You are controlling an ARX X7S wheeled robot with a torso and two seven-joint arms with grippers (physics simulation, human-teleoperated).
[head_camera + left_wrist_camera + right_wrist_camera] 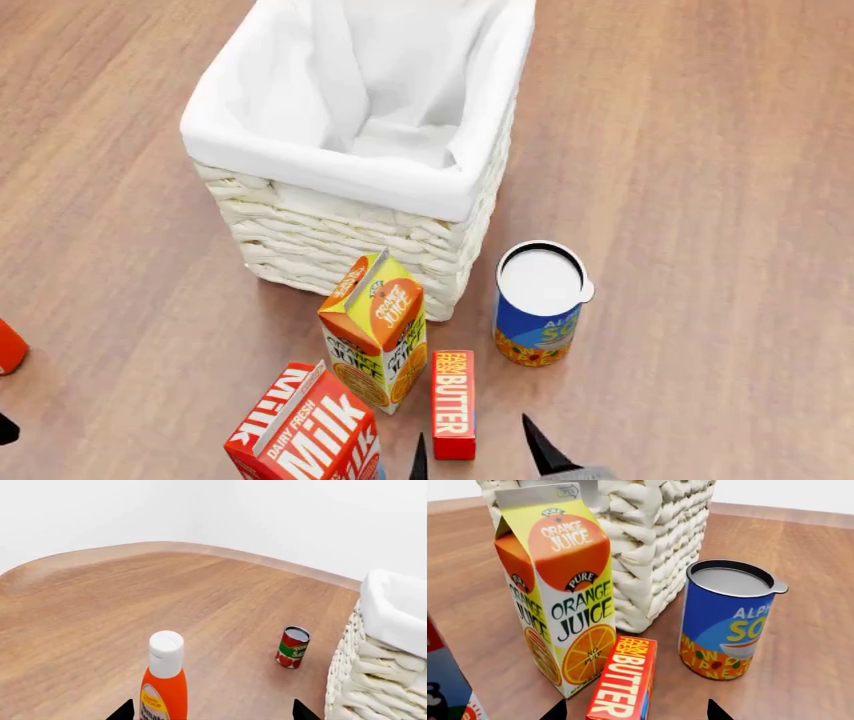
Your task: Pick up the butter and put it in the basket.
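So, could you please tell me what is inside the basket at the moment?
The basket shows only its white cloth liner, folded over the rim and creased down the inside. No item is visible in it. The very bottom near the front wall is hidden by the rim.

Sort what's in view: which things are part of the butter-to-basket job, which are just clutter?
Job: butter, basket, right gripper open, straddling the butter.

Clutter: orange juice carton, milk carton, blue soup can, ketchup bottle, small red can.
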